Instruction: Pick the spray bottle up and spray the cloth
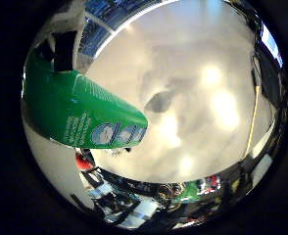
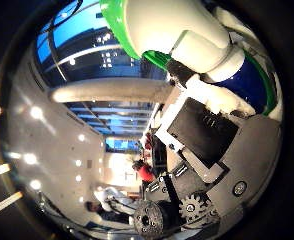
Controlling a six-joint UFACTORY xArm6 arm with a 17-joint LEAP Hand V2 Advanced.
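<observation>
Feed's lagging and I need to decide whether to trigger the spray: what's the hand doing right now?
Right hand: shut on the spray bottle, its fingers wrapped against the bottle's white and green top.

The robot's hand (image 2: 207,150) is lifted up, and its palm faces out across the room. Its white and black fingers (image 2: 197,125) are bent round the spray bottle (image 1: 80,115) and hold it close against the palm.
</observation>
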